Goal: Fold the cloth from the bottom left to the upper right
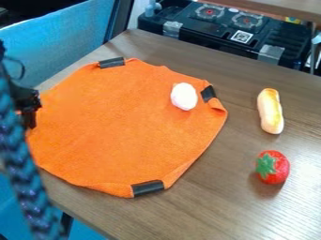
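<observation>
The black gripper (29,108) is at the left edge of the view, against or just over the left edge of the orange cloth (113,122). Whether it touches the cloth cannot be made out. The cloth lies mostly flat on the wooden table, with black patches at its top, right and bottom corners. Its right and bottom corners are slightly curled over. A white egg-shaped object (184,96) rests on the cloth near the right corner. Part of the cloth's left edge is hidden behind the arm and a braided cable.
Right of the cloth, on the wooden table (207,206), lie a bread-like toy (270,111) and a toy strawberry (272,167). A black toy stove (232,30) stands beyond the table's far edge. The braided cable (28,187) runs down the left side.
</observation>
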`<state>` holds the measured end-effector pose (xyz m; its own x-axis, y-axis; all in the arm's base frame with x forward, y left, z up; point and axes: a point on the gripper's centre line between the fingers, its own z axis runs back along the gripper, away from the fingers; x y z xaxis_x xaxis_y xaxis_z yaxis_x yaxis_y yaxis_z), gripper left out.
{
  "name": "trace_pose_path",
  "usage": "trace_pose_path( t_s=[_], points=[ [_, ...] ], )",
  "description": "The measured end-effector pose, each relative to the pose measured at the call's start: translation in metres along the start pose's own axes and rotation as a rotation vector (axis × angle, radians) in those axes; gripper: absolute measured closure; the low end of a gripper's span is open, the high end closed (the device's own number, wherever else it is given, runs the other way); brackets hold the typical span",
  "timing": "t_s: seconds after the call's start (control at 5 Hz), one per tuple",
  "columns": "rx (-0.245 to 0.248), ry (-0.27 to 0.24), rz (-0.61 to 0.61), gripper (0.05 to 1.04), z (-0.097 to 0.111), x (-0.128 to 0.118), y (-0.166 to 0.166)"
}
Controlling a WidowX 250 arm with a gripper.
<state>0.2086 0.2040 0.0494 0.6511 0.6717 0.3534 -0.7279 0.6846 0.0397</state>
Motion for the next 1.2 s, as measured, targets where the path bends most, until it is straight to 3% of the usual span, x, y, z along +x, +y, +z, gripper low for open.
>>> trace_pose_path(
  t_s=[0.2,0.4,0.6,0.8,1.0,1.2],
  points=[
    [0.032,-0.007,0.000,0.137,-0.006,-0.002,0.001],
    [0.046,-0.016,0.010,0.406,-0.008,-0.002,-0.001],
    [0.030,0.005,0.022,0.719,-0.007,-0.006,-0.003],
    [0.022,0.058,0.037,0.915,-0.001,-0.013,0.000],
    [0.006,0.064,0.076,1.000,0.014,-0.011,0.004],
    [-0.045,0.041,0.108,1.015,0.035,-0.003,-0.003]
  ],
)
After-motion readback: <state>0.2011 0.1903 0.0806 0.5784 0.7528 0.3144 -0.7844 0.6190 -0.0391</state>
